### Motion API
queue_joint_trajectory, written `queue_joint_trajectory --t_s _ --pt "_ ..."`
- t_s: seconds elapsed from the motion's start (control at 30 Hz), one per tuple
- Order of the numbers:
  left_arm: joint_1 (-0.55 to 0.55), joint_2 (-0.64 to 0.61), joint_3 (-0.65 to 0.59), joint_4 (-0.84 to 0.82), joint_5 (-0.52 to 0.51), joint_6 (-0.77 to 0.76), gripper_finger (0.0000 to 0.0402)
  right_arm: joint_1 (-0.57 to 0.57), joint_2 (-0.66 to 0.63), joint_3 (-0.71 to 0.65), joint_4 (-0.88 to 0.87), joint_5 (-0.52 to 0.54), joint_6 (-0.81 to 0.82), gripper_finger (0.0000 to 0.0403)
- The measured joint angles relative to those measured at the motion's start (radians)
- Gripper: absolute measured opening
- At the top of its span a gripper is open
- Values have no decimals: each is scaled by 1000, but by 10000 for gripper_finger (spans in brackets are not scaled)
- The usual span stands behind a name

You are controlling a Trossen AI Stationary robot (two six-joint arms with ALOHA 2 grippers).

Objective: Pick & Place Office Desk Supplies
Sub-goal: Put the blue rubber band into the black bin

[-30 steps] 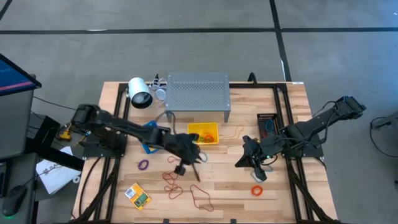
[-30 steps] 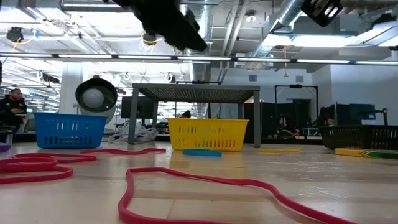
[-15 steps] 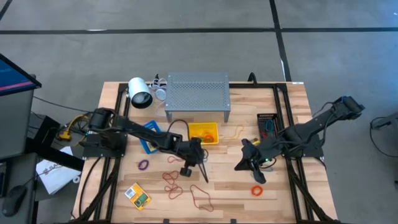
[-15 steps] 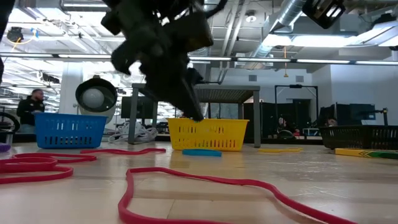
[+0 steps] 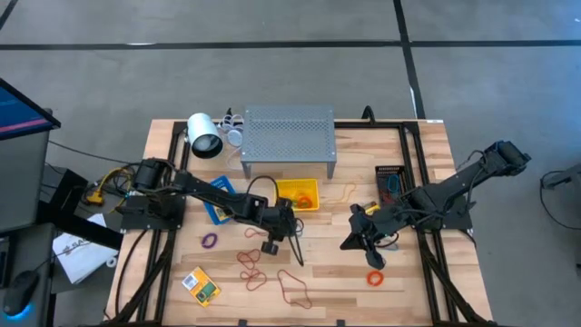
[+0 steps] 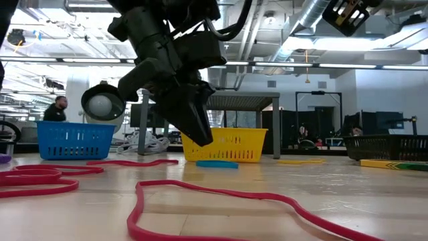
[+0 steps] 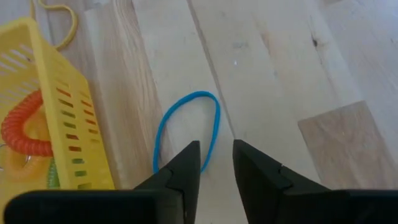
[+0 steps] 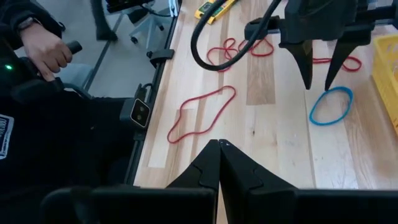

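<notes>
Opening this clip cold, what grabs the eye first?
The left hand hangs mid-table, fingers parted, just above a blue rubber band lying flat beside the yellow bin. Red bands sprawl over the near part of the table, and the right hand waits shut to the right.

No readable text, label or number anywhere.

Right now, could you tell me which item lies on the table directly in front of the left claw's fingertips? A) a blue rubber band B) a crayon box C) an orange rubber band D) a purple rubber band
A: the left wrist view shows the left claw with its fingers apart, just above a blue rubber band lying flat on the wood beside the yellow bin.
</notes>
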Motion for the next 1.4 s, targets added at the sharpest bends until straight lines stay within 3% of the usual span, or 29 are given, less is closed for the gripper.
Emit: queue_joint_trajectory --t_s 0.33,0.87,1.07,1.23,1.4 --pt "6 24 0 2 0 3 122 0 0 0 -1 0 0 1" --pt "5 111 5 69 10 14 113 0 0 0 3 0 0 1" --pt "5 107 4 73 32 13 82 0 0 0 2 0 0 1" --pt "5 108 2 76 79 13 15 0 0 0 2 0 0 1" --pt "1 109 2 82 83 -8 2 0 0 0 2 0 0 1"
